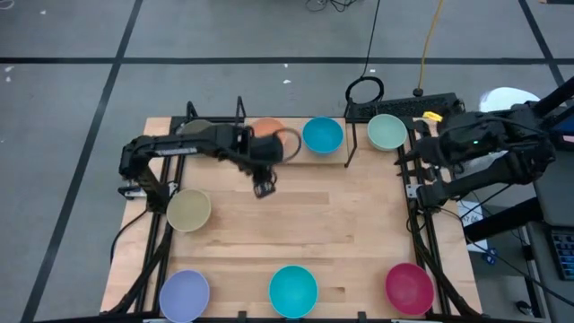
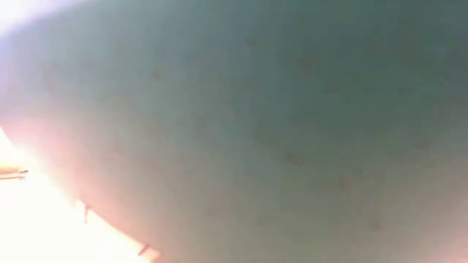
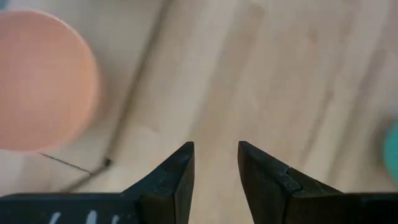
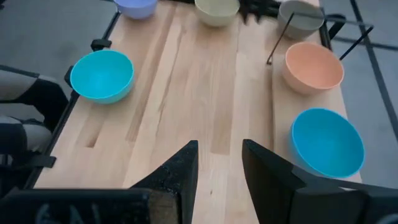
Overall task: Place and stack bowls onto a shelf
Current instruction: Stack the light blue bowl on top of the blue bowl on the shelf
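a: eight bowls in all? where is the left tool (image 1: 262,188)?

b: i can count eight. the left tool hangs open and empty over the desk (image 1: 296,224), with the orange bowl (image 1: 266,132) just behind it on the shelf (image 1: 350,144), and the blue bowl (image 1: 322,135) beside that one.

a: and the right tool (image 4: 219,163)?

b: it waits at the desk's right edge, fingers apart, holding nothing. the mint green bowl (image 1: 387,131) is near it.

Pale wood and smooth plastic

The bench (image 4: 186,93) was light, matt wood with visible grain in long planks. The blue bowl (image 4: 328,142), orange bowl (image 4: 314,66) and cyan bowl (image 4: 101,75) looked smooth plastic with a soft sheen; the shelf (image 1: 348,144) had thin black metal rods.
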Controlling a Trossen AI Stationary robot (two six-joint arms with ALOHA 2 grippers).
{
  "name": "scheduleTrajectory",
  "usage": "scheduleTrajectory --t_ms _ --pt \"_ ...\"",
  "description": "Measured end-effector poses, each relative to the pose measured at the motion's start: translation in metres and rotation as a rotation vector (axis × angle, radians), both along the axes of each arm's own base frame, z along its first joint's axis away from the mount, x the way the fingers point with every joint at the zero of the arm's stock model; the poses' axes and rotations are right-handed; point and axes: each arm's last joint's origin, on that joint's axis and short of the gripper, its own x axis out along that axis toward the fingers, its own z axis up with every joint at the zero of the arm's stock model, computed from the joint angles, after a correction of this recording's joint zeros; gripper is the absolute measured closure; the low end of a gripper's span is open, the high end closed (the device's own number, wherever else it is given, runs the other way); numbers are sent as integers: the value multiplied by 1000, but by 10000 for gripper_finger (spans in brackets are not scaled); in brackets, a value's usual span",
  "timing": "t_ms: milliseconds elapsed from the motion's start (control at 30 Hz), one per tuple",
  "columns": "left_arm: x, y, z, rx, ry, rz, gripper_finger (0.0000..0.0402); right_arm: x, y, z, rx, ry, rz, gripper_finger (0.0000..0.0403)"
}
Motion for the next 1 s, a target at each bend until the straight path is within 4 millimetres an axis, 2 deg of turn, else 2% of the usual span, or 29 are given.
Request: scheduleTrajectory --t_ms 233,433,700,1000 --pt "-9 -70 1 -51 29 -69 272 33 6 -10 -28 100 40 287" --pt "-19 -115 0 -70 25 -44 273 64 23 -21 -40 186 119 287" --pt "-37 -159 1 -27 -20 -3 273 102 63 -40 -66 253 263 287" --pt "-54 -191 2 27 -116 96 273 138 113 -61 -60 234 369 287"
